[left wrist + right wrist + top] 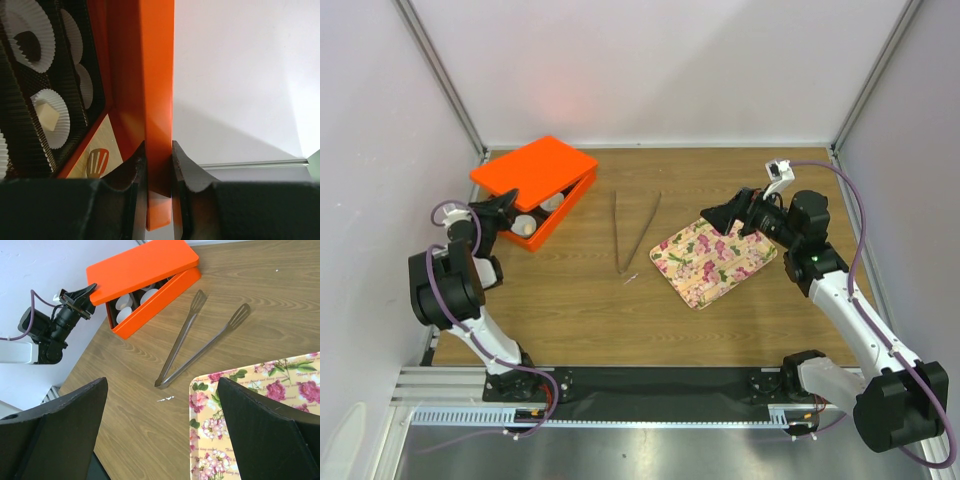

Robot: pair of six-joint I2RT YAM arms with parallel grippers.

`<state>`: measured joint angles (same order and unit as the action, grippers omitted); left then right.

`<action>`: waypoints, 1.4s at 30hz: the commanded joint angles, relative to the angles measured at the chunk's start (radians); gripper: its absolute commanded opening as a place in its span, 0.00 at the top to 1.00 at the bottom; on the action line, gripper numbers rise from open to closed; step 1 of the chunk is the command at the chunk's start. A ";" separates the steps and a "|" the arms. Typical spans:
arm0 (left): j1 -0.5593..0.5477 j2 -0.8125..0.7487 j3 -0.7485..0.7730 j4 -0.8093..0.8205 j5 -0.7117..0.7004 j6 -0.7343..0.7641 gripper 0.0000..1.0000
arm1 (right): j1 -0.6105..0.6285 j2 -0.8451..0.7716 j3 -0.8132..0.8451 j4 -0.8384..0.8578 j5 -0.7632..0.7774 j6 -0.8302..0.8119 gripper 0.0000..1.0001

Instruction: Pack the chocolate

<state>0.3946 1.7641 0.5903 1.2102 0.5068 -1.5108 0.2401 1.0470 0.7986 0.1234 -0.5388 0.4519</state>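
An orange box (567, 204) stands at the back left with white paper cups (524, 226) inside. Its orange lid (533, 170) lies askew over it, and my left gripper (507, 206) is shut on the lid's near edge. In the left wrist view the lid (157, 90) is clamped between both fingers. One cup there holds a dark chocolate piece (28, 45), and another holds a pale piece (48, 116). My right gripper (722, 219) hovers open and empty over the far corner of the flowered tray (715, 262). The tray (250, 430) has no chocolate on it.
Metal tongs (632, 235) lie on the wooden table between the box and the tray, their tips pointing away from me. The right wrist view shows the tongs (200, 337), the box (160, 300) and the left arm. White walls close in the table at the back and sides.
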 commanded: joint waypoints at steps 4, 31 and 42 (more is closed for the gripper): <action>0.029 -0.052 -0.035 0.028 -0.024 0.089 0.77 | 0.005 -0.021 0.025 -0.004 0.011 -0.016 0.00; 0.055 -0.256 -0.007 -0.512 -0.109 0.333 0.33 | 0.007 -0.062 0.016 -0.045 0.026 -0.024 0.00; 0.056 -0.370 0.138 -1.075 -0.312 0.462 0.15 | 0.007 -0.091 0.017 -0.073 0.033 -0.025 0.00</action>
<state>0.4377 1.4540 0.6590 0.3382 0.2913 -1.1168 0.2413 0.9844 0.7986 0.0551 -0.5194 0.4397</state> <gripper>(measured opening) 0.836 0.994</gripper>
